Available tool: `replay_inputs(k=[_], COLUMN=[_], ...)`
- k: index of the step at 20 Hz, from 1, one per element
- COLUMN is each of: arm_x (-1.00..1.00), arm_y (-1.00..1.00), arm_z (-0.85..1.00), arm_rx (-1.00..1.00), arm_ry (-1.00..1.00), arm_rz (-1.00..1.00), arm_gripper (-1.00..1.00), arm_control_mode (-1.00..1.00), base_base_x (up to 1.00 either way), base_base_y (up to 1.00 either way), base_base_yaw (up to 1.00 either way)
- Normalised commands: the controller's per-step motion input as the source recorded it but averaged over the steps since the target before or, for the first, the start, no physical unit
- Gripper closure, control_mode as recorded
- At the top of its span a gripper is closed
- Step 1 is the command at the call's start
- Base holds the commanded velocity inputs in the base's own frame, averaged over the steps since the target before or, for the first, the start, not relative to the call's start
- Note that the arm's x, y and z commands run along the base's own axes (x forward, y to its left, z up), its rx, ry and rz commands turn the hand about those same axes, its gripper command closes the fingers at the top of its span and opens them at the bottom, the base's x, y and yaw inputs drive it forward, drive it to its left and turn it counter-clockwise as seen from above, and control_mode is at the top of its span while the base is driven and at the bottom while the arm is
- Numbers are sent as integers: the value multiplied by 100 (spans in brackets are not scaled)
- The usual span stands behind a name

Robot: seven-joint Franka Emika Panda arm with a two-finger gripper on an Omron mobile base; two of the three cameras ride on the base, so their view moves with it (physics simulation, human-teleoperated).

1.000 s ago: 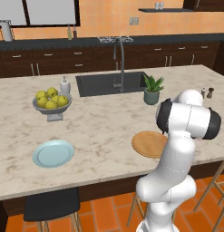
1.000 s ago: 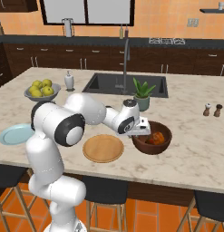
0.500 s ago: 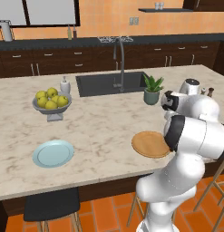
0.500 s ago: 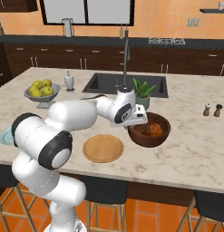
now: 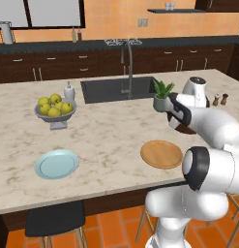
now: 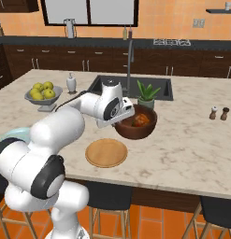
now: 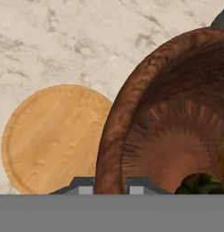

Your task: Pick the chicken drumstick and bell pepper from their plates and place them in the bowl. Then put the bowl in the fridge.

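I have the jaws (image 7: 110,185) clamped astride the bowl's (image 6: 135,128) rim, lifted over the worktop (image 6: 191,149) beside the wooden plate (image 6: 106,152); drumstick and bell pepper (image 6: 140,120) sit inside.

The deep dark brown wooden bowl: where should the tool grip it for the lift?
Grip the dark brown wooden bowl by its thick rim, on the side nearest the tan wooden plate, coming from above. The tool already has one fingertip on each side of that upright wall, and the food sits farther inside.
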Motion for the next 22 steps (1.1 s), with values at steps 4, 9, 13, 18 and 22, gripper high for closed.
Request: replay_inputs(k=[4,9,13,18,22], arm_x=[-7,-11,-45,-73,-73], arm_y=[55,9,43,70,6], arm_z=[38,41,36,13,24], arm_rx=[-6,-1,-6,-13,-3], arm_ry=[0,0,0,3,0], arm_rz=[29,14,18,24,35], arm_gripper=[100,100,100,100,100], arm_control_mode=[-100,-100,-100,-100,-100], base_base_x=[0,0,0,0,0], base_base_y=[0,0,0,0,0], base_base_yaw=[0,0,0,0,0])
